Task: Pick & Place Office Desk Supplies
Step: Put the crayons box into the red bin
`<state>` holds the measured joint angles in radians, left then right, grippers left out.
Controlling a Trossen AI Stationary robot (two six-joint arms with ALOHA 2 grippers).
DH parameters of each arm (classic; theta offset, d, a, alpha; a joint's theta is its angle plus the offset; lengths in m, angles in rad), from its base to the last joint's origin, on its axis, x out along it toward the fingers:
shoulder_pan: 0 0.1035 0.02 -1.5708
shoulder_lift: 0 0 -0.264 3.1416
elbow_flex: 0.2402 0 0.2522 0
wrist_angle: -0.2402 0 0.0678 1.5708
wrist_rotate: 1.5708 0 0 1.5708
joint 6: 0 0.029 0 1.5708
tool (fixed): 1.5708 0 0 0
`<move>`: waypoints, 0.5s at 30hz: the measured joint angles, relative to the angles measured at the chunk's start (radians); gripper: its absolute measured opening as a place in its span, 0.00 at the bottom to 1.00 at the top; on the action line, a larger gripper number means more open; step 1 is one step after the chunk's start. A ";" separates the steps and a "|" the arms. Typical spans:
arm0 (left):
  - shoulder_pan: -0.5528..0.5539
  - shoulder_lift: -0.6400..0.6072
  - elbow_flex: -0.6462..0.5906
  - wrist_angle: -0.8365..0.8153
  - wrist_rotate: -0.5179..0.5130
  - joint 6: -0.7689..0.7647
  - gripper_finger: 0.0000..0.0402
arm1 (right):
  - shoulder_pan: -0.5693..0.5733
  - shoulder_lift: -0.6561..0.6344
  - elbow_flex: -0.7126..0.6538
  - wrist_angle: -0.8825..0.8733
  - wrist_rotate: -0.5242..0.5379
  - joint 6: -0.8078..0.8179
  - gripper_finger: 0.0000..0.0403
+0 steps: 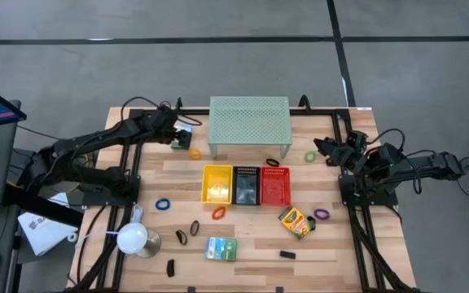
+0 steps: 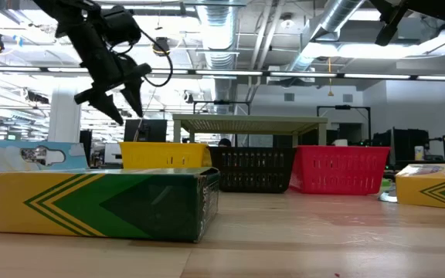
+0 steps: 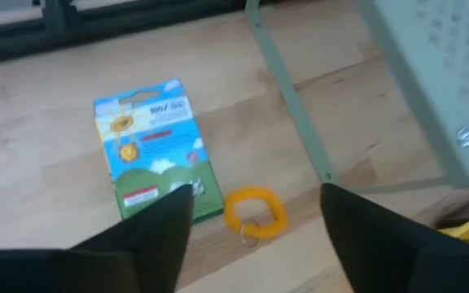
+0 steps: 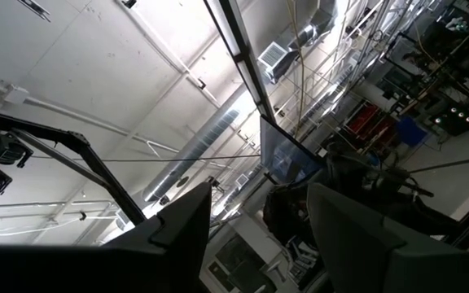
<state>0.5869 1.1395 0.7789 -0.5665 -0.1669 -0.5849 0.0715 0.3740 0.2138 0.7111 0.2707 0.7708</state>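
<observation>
Your left end effector [image 3: 251,236] hangs above the back-left part of the bench [image 1: 251,268], just left of the pale green mesh shelf [image 1: 249,122], w/ fingers spread & nothing between them. Below it lie two supplies side by side: a green-white box [image 3: 157,146], flat on the wood, and an orange ring band [image 3: 255,212] touching or nearly touching the box's near corner. In the left wrist view the ring sits almost centred in the gap between the fingers, slightly toward the box side; the box lies mostly beyond one finger, its long axis running away from the wrist, roughly along the shelf leg [image 3: 287,89]. So the ring is the thing lined up for a straight descent, in my judgement; the box would need a sideways shift first. Watch the finger on the box side: coming down as-is it could land on the box corner. The left arm is clearly nearer; the right end effector [image 1: 322,149] waits at the bench's back-right edge, pointed up at the ceiling, fingers apart, holding nothing. The yellow [image 1: 216,184], black [image 1: 244,185] & red bins [image 1: 274,185] stand in a row in front of the shelf, mid-bench, near the ring. Other bands, clips & a crayon box [image 1: 296,221] lie scattered over the front half.
</observation>
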 joint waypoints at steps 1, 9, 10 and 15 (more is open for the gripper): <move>0.000 0.012 0.013 -0.021 -0.001 0.001 0.72 | 0.000 0.000 0.000 0.000 0.000 0.000 0.50; -0.007 0.095 0.118 -0.095 0.022 -0.056 0.90 | 0.000 0.000 0.000 0.000 -0.008 0.008 0.50; -0.009 0.095 0.127 -0.098 0.022 -0.073 0.91 | 0.000 0.000 0.000 0.000 -0.009 0.008 0.50; -0.021 0.063 0.148 -0.075 0.055 -0.079 0.96 | 0.000 0.000 0.000 0.000 -0.014 0.008 0.50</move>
<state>0.5661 1.2025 0.9267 -0.6412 -0.1122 -0.6636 0.0715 0.3737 0.2138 0.7109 0.2562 0.7788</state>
